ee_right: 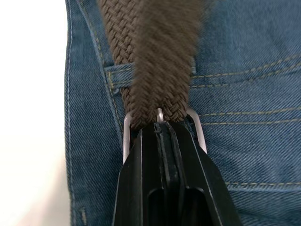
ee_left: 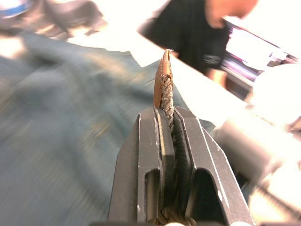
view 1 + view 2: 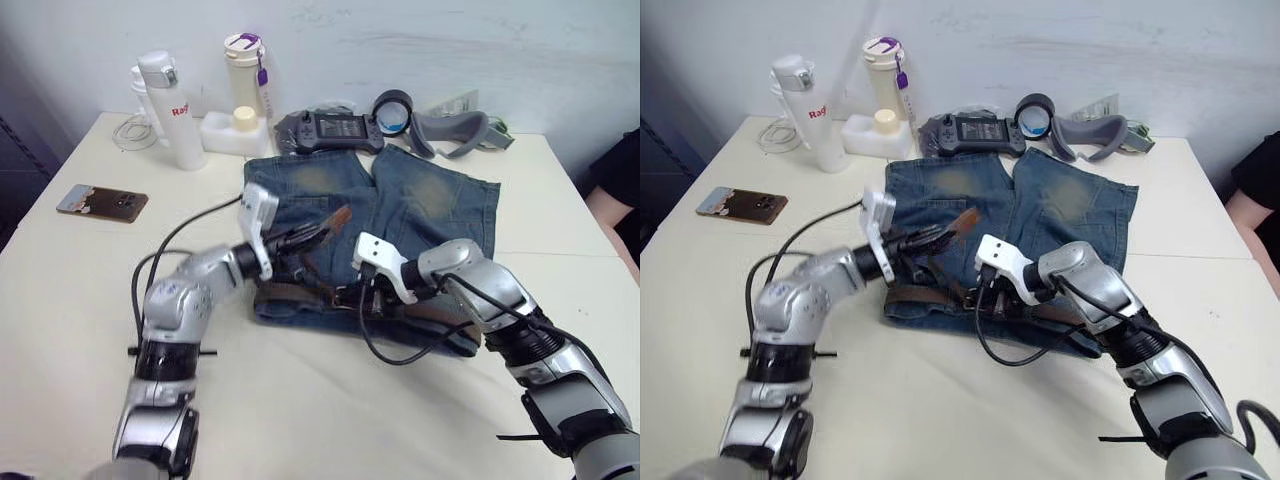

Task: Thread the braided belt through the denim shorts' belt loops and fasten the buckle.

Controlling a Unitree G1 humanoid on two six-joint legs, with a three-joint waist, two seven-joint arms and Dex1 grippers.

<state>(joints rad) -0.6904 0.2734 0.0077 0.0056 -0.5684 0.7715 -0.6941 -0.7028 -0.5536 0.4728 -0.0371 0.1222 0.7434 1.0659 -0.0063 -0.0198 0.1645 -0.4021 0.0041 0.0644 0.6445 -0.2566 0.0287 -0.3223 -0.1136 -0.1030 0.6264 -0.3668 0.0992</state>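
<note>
The denim shorts (image 3: pixel 420 200) lie flat on the table, waistband toward me. The braided belt (image 3: pixel 290 292) runs along the waistband. My left gripper (image 3: pixel 310 235) is shut on the belt just below its tan tip (image 2: pixel 163 80), which sticks up above the shorts. My right gripper (image 3: pixel 348 296) is shut on the belt at the buckle (image 1: pixel 126 136), whose silver frame shows on both sides of the fingers. In the right wrist view the belt (image 1: pixel 150 47) passes under a belt loop (image 1: pixel 115 75) just beyond the buckle. The two grippers are close together over the left half of the waistband.
A phone (image 3: pixel 102 202) lies at the table's left. Along the back stand a white bottle (image 3: pixel 172 110), a clear bottle (image 3: pixel 245 75), a white box (image 3: pixel 230 132), a game controller (image 3: pixel 330 128), a tape roll (image 3: pixel 392 108) and a grey padded band (image 3: pixel 455 130). A person (image 3: pixel 615 190) sits at the right edge.
</note>
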